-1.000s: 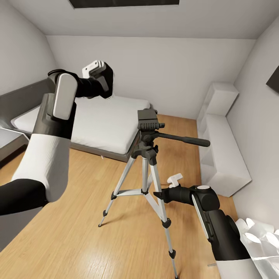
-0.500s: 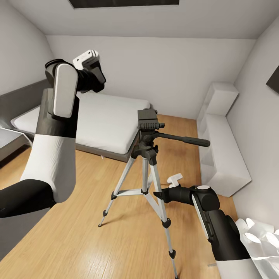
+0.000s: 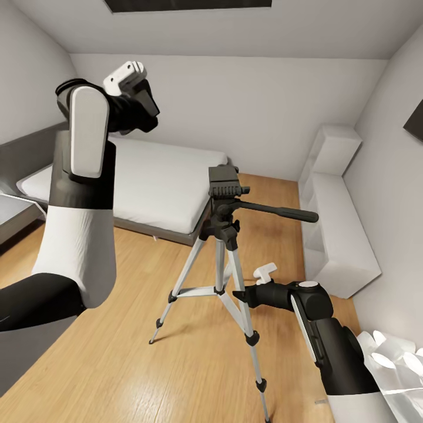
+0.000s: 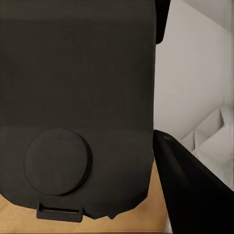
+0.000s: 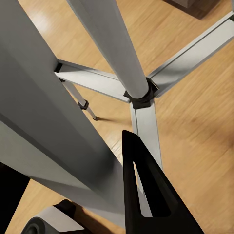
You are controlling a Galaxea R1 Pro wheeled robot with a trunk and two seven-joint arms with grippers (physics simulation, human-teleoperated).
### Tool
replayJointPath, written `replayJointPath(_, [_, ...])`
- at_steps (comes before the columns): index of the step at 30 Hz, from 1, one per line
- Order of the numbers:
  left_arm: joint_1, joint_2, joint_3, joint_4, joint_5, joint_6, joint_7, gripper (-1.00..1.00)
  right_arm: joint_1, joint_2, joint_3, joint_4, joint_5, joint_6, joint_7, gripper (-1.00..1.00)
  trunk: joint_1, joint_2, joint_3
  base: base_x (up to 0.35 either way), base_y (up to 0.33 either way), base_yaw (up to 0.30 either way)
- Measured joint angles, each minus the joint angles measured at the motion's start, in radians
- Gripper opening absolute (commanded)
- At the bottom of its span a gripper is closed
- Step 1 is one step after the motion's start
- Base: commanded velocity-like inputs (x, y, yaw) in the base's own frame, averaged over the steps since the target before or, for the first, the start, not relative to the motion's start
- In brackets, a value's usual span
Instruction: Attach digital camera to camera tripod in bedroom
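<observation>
The bedroom held a white-mattressed bed (image 3: pixel 158 182) and the camera tripod (image 3: pixel 222 235), silver-legged, its dark head bare: mounting remained undone. The left gripper (image 3: pixel 138 103), raised high, clenched the matte black, boxy digital camera (image 4: pixel 78 107). The right gripper (image 3: pixel 244 294) reached beside a leg; whether it gripped could not be told.

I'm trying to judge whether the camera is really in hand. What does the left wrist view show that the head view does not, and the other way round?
The left wrist view alone shows a close black body with a round knob, apparently the digital camera, lying against a dark finger.

The head view alone shows the camera tripod standing on the wood floor, its bare head, the bed, the raised left gripper and the low right gripper by a tripod leg.

Both show the white wall and shelving.
</observation>
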Motion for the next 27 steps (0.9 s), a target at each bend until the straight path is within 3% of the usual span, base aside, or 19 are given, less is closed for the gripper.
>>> replayJointPath(2, [0.002, 0.001, 0.001, -0.001, 0.034, -0.002, -0.004, -1.00, 0.000, 0.000, 0.000, 0.000, 0.000, 0.000, 0.000, -1.00, 0.000, 0.000, 0.000, 0.000, 0.000, 0.000])
replayJointPath(3, [0.004, 0.002, 0.000, -0.003, 0.079, -0.006, -0.012, -1.00, 0.000, 0.000, 0.000, 0.000, 0.000, 0.000, 0.000, -1.00, 0.000, 0.000, 0.000, 0.000, 0.000, 0.000])
replayJointPath(7, [0.007, 0.005, -0.005, -0.005, 0.148, -0.005, -0.054, -1.00, 0.000, 0.000, 0.000, 0.000, 0.000, 0.000, 0.000, -1.00, 0.000, 0.000, 0.000, 0.000, 0.000, 0.000])
replayJointPath(8, [0.008, 0.006, -0.006, -0.006, 0.176, -0.007, -0.090, -1.00, 0.000, 0.000, 0.000, 0.000, 0.000, 0.000, 0.000, -1.00, 0.000, 0.000, 0.000, 0.000, 0.000, 0.000])
replayJointPath(11, [0.008, 0.008, -0.007, -0.006, 0.189, -0.003, -0.167, -1.00, 0.000, 0.000, 0.000, 0.000, -0.001, 0.000, 0.000, -1.00, 0.000, 0.000, 0.000, 0.000, 0.000, 0.000])
replayJointPath(12, [0.008, 0.011, -0.008, -0.006, 0.204, -0.005, -0.233, -1.00, 0.000, 0.000, 0.000, 0.000, -0.001, 0.001, -0.001, -1.00, 0.000, 0.000, 0.000, 0.000, 0.000, 0.000])
replayJointPath(14, [0.009, 0.015, -0.008, -0.005, 0.200, -0.004, -0.311, -1.00, 0.000, 0.000, 0.000, 0.000, -0.001, 0.001, -0.001, -1.00, 0.000, 0.000, 0.000, 0.000, 0.000, 0.000])
replayJointPath(15, [0.009, 0.020, -0.009, -0.003, 0.211, -0.007, -0.392, -1.00, 0.000, 0.000, 0.000, 0.000, -0.002, 0.002, -0.002, -1.00, 0.000, 0.000, 0.000, 0.000, 0.000, 0.000])
replayJointPath(18, [0.009, 0.028, -0.009, 0.002, 0.201, -0.006, -0.513, -1.00, 0.000, 0.000, 0.000, 0.000, -0.002, 0.002, -0.002, -1.00, 0.000, 0.000, 0.000, 0.000, 0.000, 0.000])
replayJointPath(19, [0.009, 0.034, -0.009, 0.005, 0.203, -0.007, -0.581, -1.00, 0.000, 0.000, 0.000, 0.000, -0.002, 0.002, -0.002, -1.00, 0.000, 0.000, 0.000, 0.000, 0.000, 0.000])
replayJointPath(23, [0.009, 0.055, -0.008, 0.020, 0.179, -0.007, -0.690, -1.00, 0.000, 0.000, 0.000, 0.000, 0.000, 0.001, -0.001, -1.00, 0.000, 0.000, 0.000, 0.000, 0.000, 0.000])
replayJointPath(27, [0.009, 0.068, -0.008, 0.025, 0.173, -0.008, -0.722, -1.00, 0.000, 0.001, 0.000, 0.000, 0.000, 0.001, -0.001, -1.00, 0.000, 0.000, 0.000, 0.000, 0.000, 0.000])
